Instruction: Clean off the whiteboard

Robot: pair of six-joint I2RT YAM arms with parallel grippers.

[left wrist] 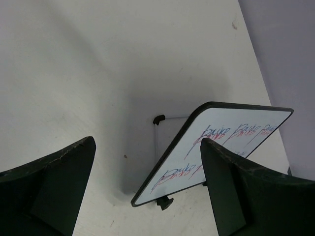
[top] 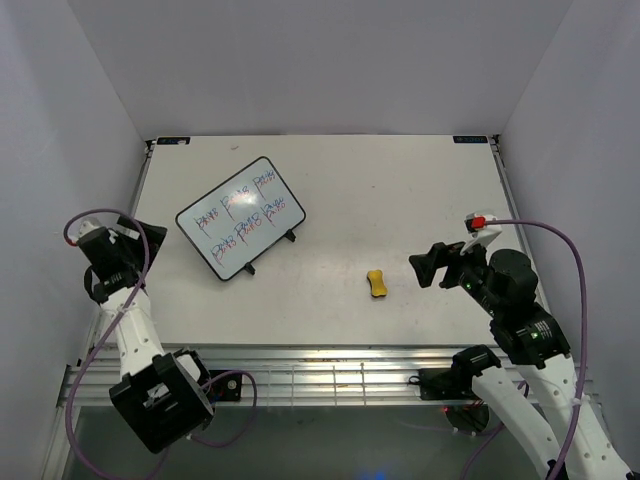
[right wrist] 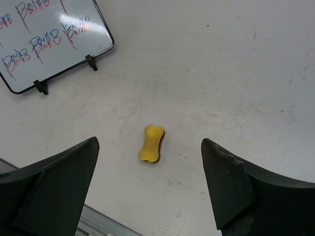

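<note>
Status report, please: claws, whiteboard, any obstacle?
Both claws open, empty. Left claw near whiteboard, right claw aimed at yellow eraser. Whiteboard full of red-blue writing. Nothing blocking either.

whiteboard cropped by right wrist view's top-left corner, handwriting illegibly small from above
</note>
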